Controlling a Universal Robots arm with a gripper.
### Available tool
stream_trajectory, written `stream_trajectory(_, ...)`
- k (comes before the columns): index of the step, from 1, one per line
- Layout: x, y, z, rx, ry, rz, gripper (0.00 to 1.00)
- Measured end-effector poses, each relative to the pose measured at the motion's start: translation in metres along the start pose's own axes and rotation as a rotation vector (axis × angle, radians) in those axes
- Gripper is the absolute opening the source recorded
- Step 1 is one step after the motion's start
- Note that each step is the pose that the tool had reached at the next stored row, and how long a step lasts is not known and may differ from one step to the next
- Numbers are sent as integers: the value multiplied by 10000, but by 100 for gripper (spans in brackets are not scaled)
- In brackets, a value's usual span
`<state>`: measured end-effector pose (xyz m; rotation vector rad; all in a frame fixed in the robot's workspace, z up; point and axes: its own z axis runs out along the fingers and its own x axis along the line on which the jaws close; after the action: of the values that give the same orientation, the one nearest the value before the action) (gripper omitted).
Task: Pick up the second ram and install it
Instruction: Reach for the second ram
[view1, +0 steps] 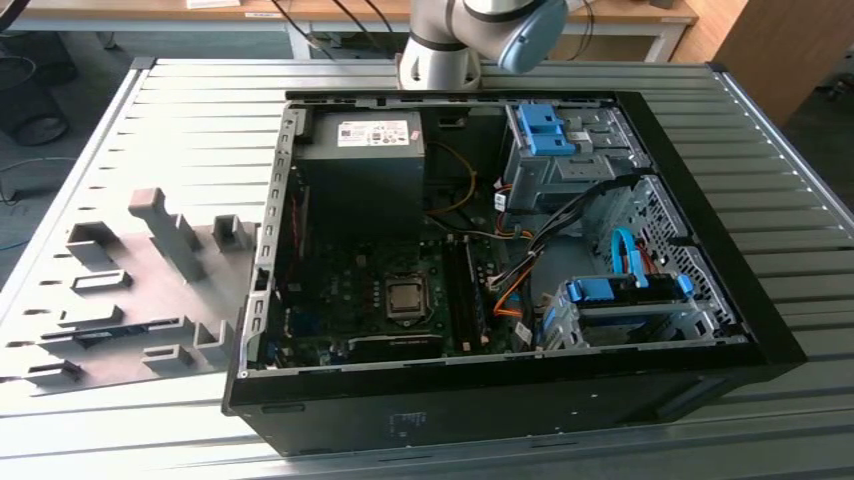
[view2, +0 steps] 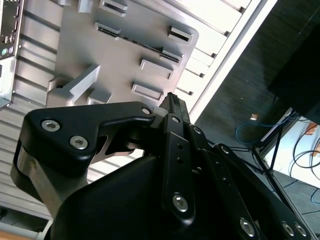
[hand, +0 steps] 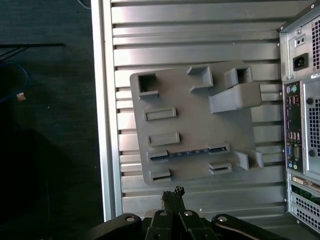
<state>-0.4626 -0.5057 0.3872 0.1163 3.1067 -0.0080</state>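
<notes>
The approach for the pick seemed to be in hand: the tool (hand: 172, 194) hovered over the tabletop (hand: 200, 45) near the edge of the grey fixture plate (hand: 200, 115), its fingers apparently closed together and holding nothing. The second ram (hand: 187, 152) stood on edge in a slot of that plate, outside the open computer case (view1: 467, 420). Gripping it would likely call for parted fingers squared across the stick's upper edge
</notes>
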Motion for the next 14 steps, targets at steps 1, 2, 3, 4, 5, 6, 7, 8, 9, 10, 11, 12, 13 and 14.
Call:
stream_trajectory(1,2,-10,2,3,-1,0,10)
stream_trajectory(2,4,-21,3,7,-1,0,10)
stream_trajectory(3,6,-32,5,9,-1,0,10)
stream_trajectory(4,7,-43,7,11,-1,-1,10)
stream_trajectory(5,9,-56,9,13,-1,0,10)
stream_trajectory(6,11,-68,12,14,-2,-1,10)
stream_trajectory(7,12,-77,16,16,-3,-1,10)
stream_trajectory(8,12,-85,20,21,-3,0,10)
stream_trajectory(9,13,-94,26,24,-2,-1,10)
stream_trajectory(10,14,-105,33,25,-3,-1,10)
stream_trajectory(11,15,-114,40,26,-4,-1,10)
stream_trajectory(12,16,-125,46,29,-3,-1,10)
stream_trajectory(13,17,-136,52,31,-3,-1,10)
stream_trajectory(14,19,-147,58,31,-4,-1,10)
